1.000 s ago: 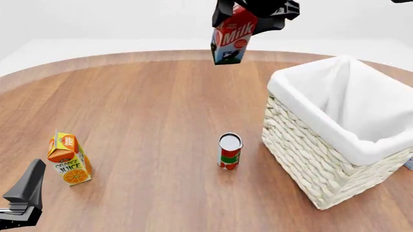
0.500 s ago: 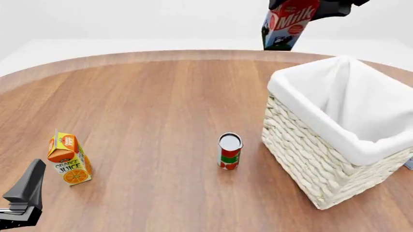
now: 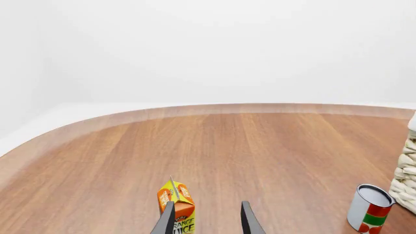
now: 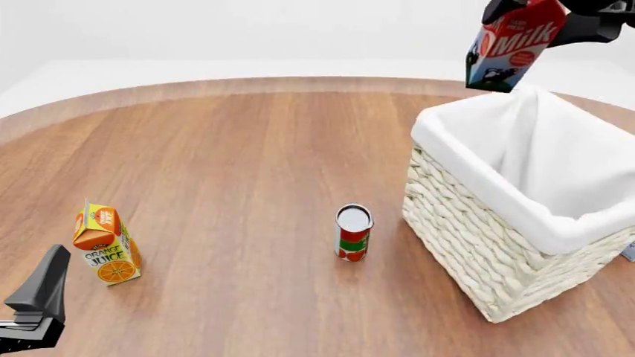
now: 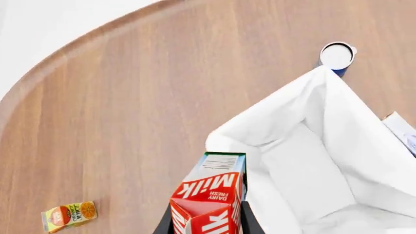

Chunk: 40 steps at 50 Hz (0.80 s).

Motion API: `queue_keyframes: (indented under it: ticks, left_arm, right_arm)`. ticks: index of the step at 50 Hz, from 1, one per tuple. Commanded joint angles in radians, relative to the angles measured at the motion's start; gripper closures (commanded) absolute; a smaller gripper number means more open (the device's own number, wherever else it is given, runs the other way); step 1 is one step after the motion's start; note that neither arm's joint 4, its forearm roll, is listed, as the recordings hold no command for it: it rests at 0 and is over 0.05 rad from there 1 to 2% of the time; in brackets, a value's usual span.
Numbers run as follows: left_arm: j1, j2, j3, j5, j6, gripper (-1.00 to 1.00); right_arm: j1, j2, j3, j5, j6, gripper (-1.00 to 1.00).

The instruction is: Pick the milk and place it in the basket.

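The milk (image 4: 511,46), a red-topped carton with a blue-and-white lower part, hangs tilted in the air above the far left corner of the basket (image 4: 476,245). My right gripper (image 4: 566,13) is shut on its top. In the right wrist view the milk (image 5: 211,195) sits between the fingers over the edge of the basket's white lining (image 5: 305,161). My left gripper (image 4: 35,297) rests low at the near left. It is open and empty in the left wrist view (image 3: 208,224).
An orange juice carton (image 4: 104,244) stands at the near left, just ahead of the left gripper (image 3: 177,204). A red-and-green can (image 4: 353,232) stands left of the basket. A small white-and-blue object (image 5: 403,131) lies beside the basket's right side.
My right gripper has carried the milk to the right, from above the table's far middle to above the basket's far left corner. The left arm has not moved.
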Motion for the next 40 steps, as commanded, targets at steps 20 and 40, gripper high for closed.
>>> queue_keyframes:
  ticks: [20,40]
  left_arm:
    - [0.000,0.000,0.000,0.000,0.000,-1.00]
    - [0.000,0.000,0.000,0.000,0.000,-1.00]
  right_arm:
    - [-0.128,-0.137,0.250,-0.051,0.082,1.00]
    - [-0.179,-0.173,0.450,-0.161,0.104,1.00]
